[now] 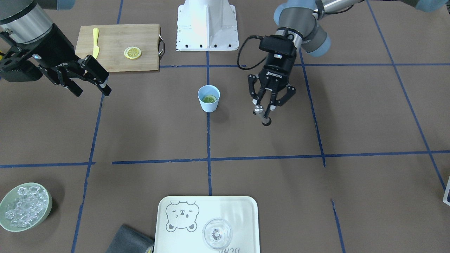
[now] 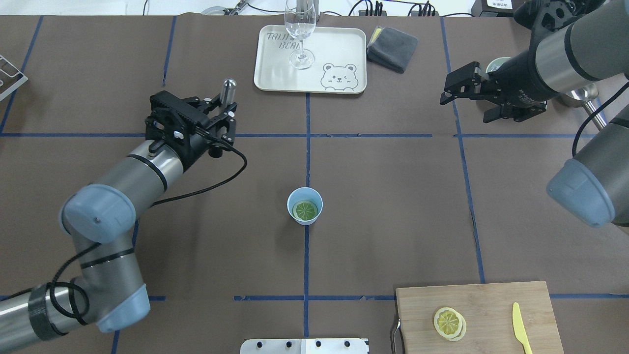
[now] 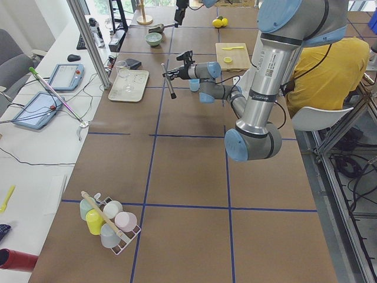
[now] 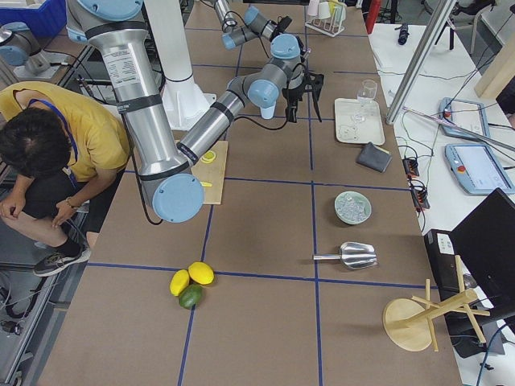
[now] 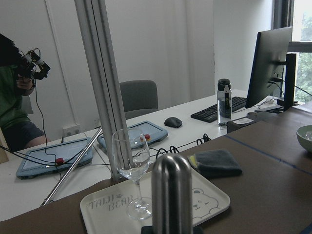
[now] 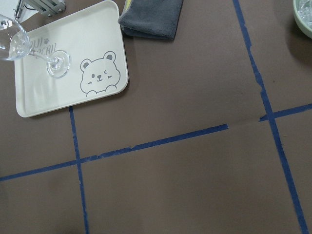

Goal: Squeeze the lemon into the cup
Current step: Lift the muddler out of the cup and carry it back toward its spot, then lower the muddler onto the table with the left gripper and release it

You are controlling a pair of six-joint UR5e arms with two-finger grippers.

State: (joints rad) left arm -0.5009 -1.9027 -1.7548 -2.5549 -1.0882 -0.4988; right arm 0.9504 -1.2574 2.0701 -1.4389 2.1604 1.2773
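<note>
The light-blue cup (image 1: pixel 209 102) stands upright near the table's middle, and also shows in the overhead view (image 2: pixel 305 220). A lime slice (image 1: pixel 210 99) lies flat inside it (image 2: pixel 305 210). A lemon slice (image 1: pixel 133 52) lies on the wooden cutting board (image 1: pixel 116 35). My left gripper (image 1: pixel 264 110) is shut on a metal muddler (image 1: pixel 263 117) and holds it above the table, beside the cup and apart from it. The muddler fills the left wrist view's lower middle (image 5: pixel 171 192). My right gripper (image 1: pixel 92 92) is open and empty, in front of the board.
A yellow knife (image 1: pixel 95 43) lies on the board. A white bear tray (image 1: pixel 242 218) with a clear glass (image 1: pixel 217 233) sits at the operators' edge, a grey cloth (image 1: pixel 130 240) beside it. A green ice bowl (image 1: pixel 24 206) stands at a corner. The robot's base (image 1: pixel 207 24) is behind the cup.
</note>
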